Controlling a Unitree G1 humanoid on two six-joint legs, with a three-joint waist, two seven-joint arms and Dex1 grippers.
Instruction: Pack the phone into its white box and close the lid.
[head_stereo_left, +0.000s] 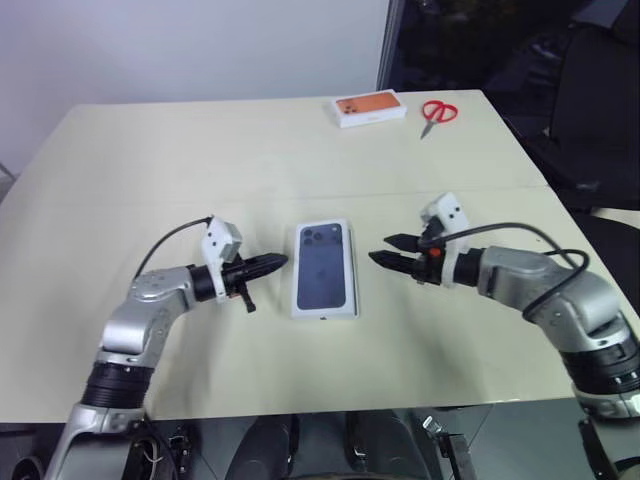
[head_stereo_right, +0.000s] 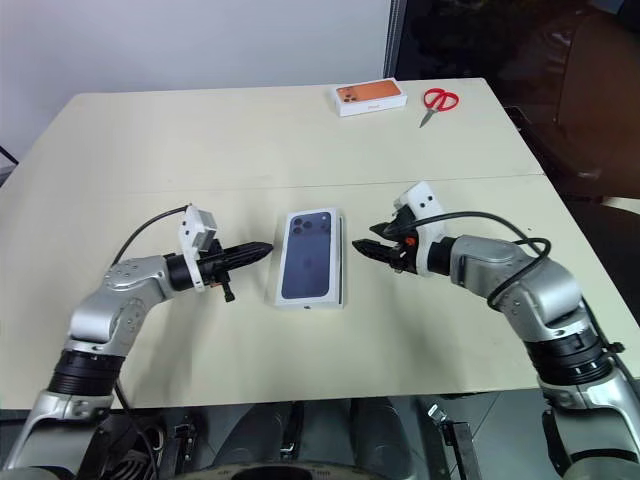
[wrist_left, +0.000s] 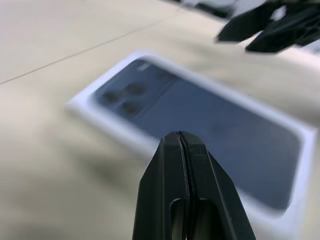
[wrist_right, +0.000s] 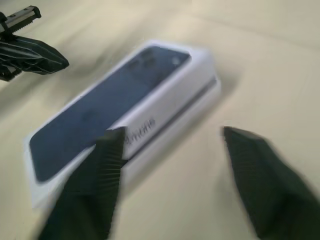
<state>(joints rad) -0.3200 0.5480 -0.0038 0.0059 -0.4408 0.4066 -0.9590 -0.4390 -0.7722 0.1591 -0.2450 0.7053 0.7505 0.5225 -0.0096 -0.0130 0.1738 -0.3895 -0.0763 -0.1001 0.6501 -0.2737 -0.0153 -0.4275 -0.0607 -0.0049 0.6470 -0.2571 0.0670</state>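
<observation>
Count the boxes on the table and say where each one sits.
2. The lid covers the white box between the two arms; an orange-topped box lies at the far edge beside the scissors. Nothing seems hidden.

- The white cardboard lid printed with a dark blue phone (head_stereo_left: 325, 268) sits on the shallow white box (wrist_right: 165, 137), of which just a thin edge shows beneath it; whatever lies inside is hidden.
- In the right wrist view the right hand's black fingers (wrist_right: 100, 185) are blurred, and the small print on the lid's side cannot be read.
- In the left wrist view the lid is blurred.
</observation>
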